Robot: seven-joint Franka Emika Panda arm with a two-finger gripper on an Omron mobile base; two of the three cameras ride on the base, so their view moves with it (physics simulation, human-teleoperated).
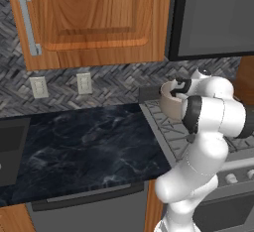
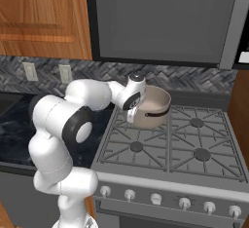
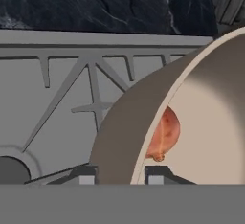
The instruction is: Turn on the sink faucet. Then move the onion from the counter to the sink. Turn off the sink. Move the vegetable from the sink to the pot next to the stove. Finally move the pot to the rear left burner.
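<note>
We are looking at the pot (image 2: 151,106) sitting on the rear left burner of the stove (image 2: 170,149), so the last step seems to be nearly done, with the onion (image 3: 165,134) lying inside it against the near wall. Our gripper (image 3: 117,174) is straddling the pot's rim: in the hand view one fingertip is showing outside the wall and the other inside, with the thin wall passing between them. The jaws are standing wide open, and the pads are clear of the rim. In the right base view the hand is reaching over the pot's left edge, the side facing the tabletop (image 1: 84,142). What the coming move turns on, as we judge it, is that the rim is running between the fingers, so the free way out is straight up along the wall; sliding sideways would drag the pot off the grate. The onion is lying just beyond the inner finger, so we are wanting to lift clear without dipping further in.
</note>
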